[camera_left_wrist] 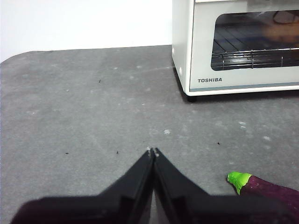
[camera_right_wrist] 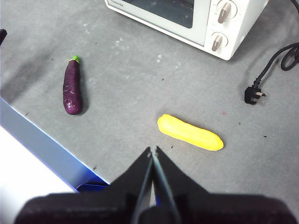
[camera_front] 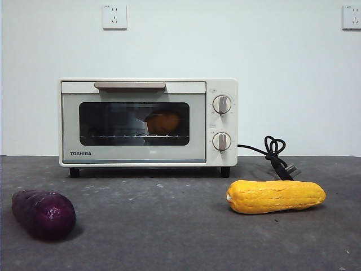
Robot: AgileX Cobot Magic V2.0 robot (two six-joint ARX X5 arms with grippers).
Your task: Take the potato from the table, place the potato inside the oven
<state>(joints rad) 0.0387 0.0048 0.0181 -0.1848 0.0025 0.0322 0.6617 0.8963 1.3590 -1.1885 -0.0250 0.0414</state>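
The potato (camera_front: 163, 122) lies inside the cream-white oven (camera_front: 148, 121), on its wire rack behind the dark glass of the closed door; the left wrist view catches it dimly through the glass (camera_left_wrist: 280, 29). The oven (camera_left_wrist: 236, 44) (camera_right_wrist: 187, 18) stands at the back of the grey table (camera_front: 169, 220). My left gripper (camera_left_wrist: 153, 151) hovers shut and empty over bare table, in front of the oven's left corner. My right gripper (camera_right_wrist: 153, 150) hangs high and shut, holding nothing, above the table's front edge.
A dark purple eggplant with a green tip (camera_front: 43, 214) (camera_right_wrist: 72, 87) (camera_left_wrist: 266, 185) lies front left. A long yellow bumpy vegetable (camera_front: 275, 196) (camera_right_wrist: 190, 132) lies front right. The oven's black cord and plug (camera_front: 276, 155) (camera_right_wrist: 261, 84) trail to the right. The table edge (camera_right_wrist: 42, 144) is near.
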